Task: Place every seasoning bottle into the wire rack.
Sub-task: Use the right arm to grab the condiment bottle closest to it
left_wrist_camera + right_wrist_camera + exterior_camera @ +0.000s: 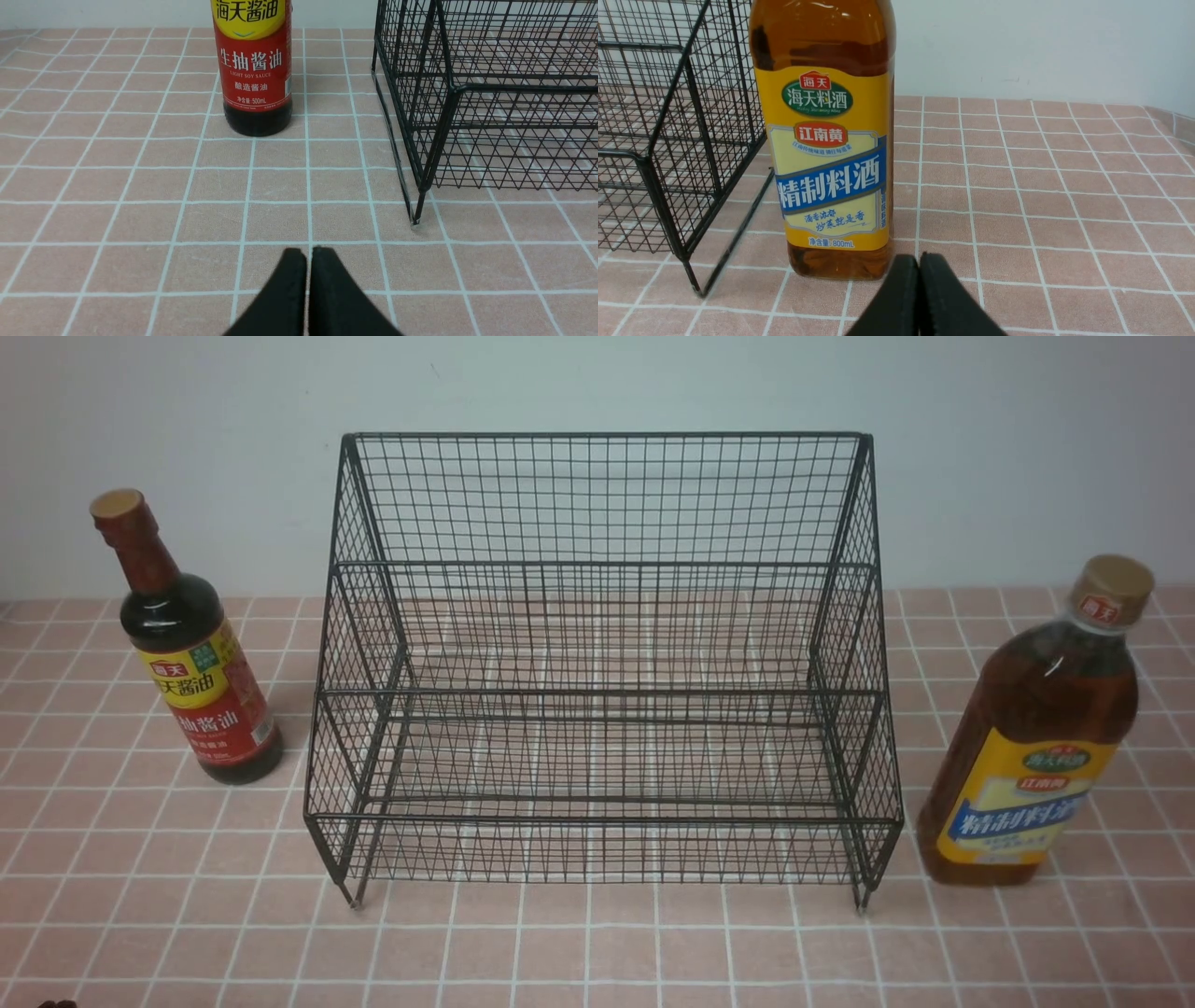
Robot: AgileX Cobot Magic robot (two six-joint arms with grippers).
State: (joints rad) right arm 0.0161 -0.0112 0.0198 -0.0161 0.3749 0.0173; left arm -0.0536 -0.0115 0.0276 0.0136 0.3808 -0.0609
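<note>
The black wire rack (607, 663) stands empty in the middle of the tiled table. The slim dark soy-sauce bottle (187, 653) stands upright to its left, and shows in the left wrist view (254, 70). The larger amber bottle (1036, 737) stands upright to the rack's right, and shows in the right wrist view (826, 140). My left gripper (307, 252) is shut and empty, low over the table, well short of the soy-sauce bottle. My right gripper (919, 257) is shut and empty, just in front of the amber bottle's base. Neither gripper shows in the front view.
The pink tiled tabletop (597, 943) runs to a pale wall behind the rack. The rack's corner leg (418, 210) stands beside the left gripper's path; its other front leg (693, 280) stands close to the amber bottle.
</note>
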